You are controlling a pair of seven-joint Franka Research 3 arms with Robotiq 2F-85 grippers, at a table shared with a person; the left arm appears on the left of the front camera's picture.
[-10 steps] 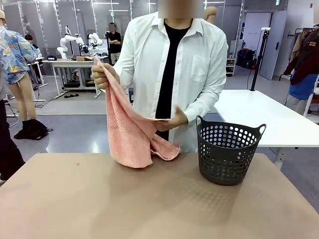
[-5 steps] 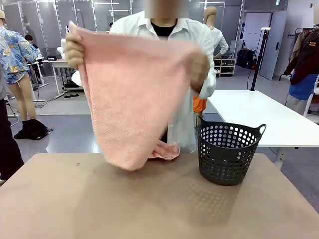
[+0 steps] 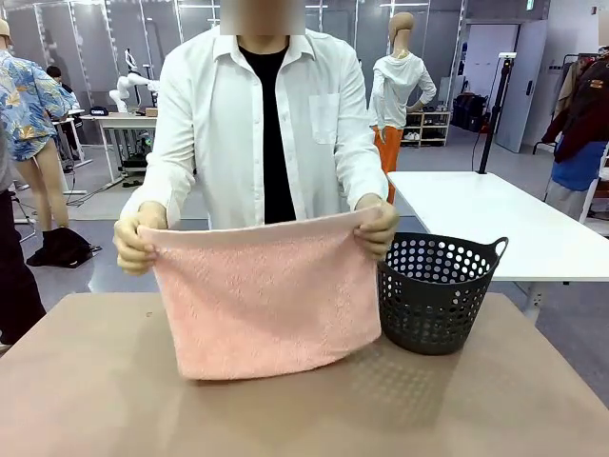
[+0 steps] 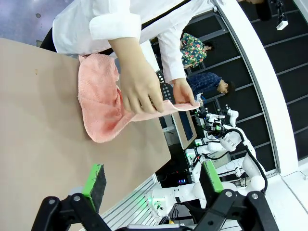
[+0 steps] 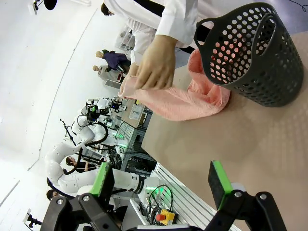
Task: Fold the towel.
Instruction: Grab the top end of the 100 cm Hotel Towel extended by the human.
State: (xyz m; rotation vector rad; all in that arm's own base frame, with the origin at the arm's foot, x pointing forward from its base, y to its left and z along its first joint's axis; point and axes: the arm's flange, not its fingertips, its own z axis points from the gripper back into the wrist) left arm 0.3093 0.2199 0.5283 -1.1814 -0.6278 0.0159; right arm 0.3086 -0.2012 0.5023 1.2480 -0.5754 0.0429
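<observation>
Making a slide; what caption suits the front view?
Person holds pink towel taut by its top corners, lower edge on table, beside dark basket.

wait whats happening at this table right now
A person holds a salmon-pink terry cloth towel spread out by its top corners, one hand on each, its lower part lying on the tan table beside a dark perforated basket. The left gripper and right gripper are open, holding nothing.

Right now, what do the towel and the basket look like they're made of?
Towel: looks like soft terry cotton, matte pink; the signs are its fuzzy looped surface and limp drape. Basket: probably moulded plastic, dark grey with a slight sheen; the signs are its stiff wall, even round holes and formed handles.
</observation>
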